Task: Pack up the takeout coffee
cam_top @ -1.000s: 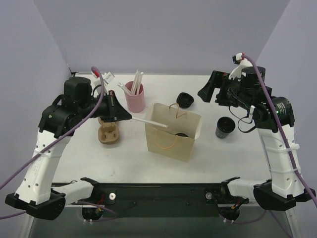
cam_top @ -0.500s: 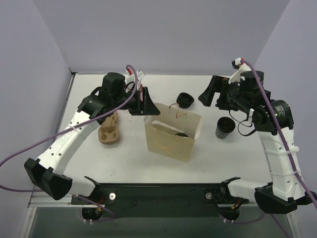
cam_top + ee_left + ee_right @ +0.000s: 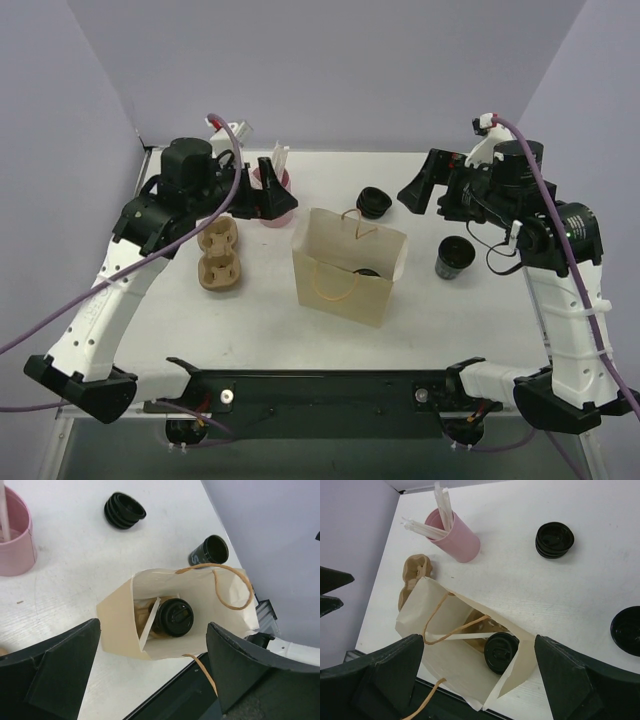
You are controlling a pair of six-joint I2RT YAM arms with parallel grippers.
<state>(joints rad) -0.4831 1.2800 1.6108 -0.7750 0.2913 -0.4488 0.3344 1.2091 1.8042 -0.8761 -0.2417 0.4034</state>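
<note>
A tan paper bag (image 3: 350, 265) stands open at mid-table. Inside it sit a black lidded coffee cup (image 3: 172, 616) (image 3: 501, 651), a white wrapped straw (image 3: 149, 622) (image 3: 455, 637) leaning across, and a brown cardboard piece (image 3: 482, 625). My left gripper (image 3: 280, 195) (image 3: 152, 630) is open and empty, up and to the left of the bag, by the pink cup. On the bag's far right my right gripper (image 3: 415, 185) (image 3: 479, 642) hovers, open and empty too. Neither touches the bag.
A pink cup of straws (image 3: 273, 195) (image 3: 455, 537) stands behind the bag's left corner. A brown cardboard carrier (image 3: 219, 257) lies left of the bag. A stack of black lids (image 3: 373, 201) (image 3: 124, 511) and an uncovered black cup (image 3: 455, 256) (image 3: 210, 550) sit to the right.
My left gripper brought the straw to the bag, let it go inside, opened wide and drew back left to the pink cup. The right gripper opened slightly wider and barely moved.
</note>
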